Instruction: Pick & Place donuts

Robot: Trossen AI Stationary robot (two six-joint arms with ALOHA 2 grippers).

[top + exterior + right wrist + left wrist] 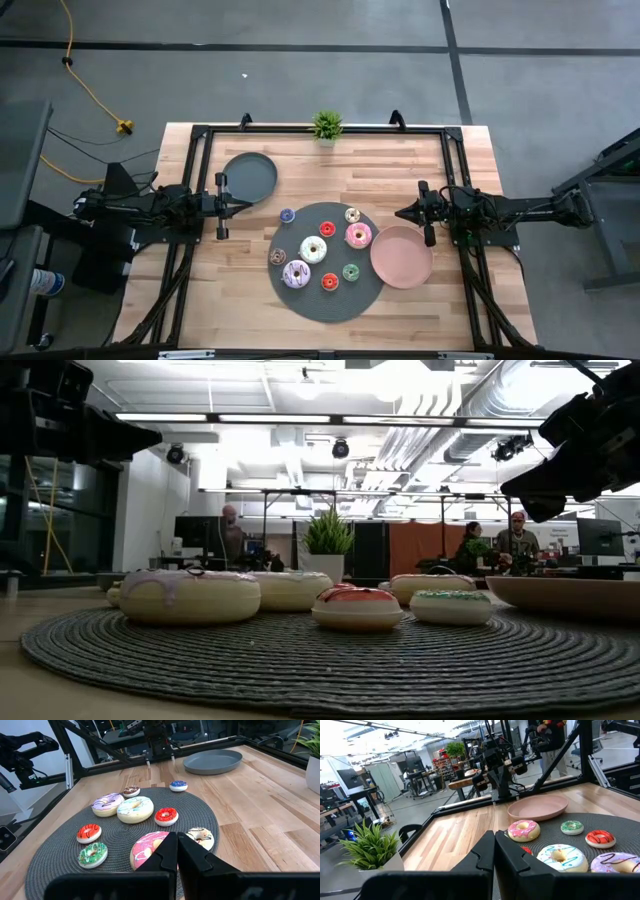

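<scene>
Placemat (325, 300), round, dark and woven, lies at the table's centre and carries the donuts (313, 249): lilac, white and pink larger ones, with tiny ones scattered around them. Pink plate (401, 257) overlaps the mat's right edge; the grey plate (249, 176) sits apart toward the left arm. Right gripper (399, 214) hovers just beside the pink donut (358, 236), which lies inward of it and slightly toward the table's front; fingers pressed together, holding nothing. Left gripper (246, 204), likewise closed and empty, waits beside the grey plate, farther off. Judgement: the right arm is the nearer one.
</scene>
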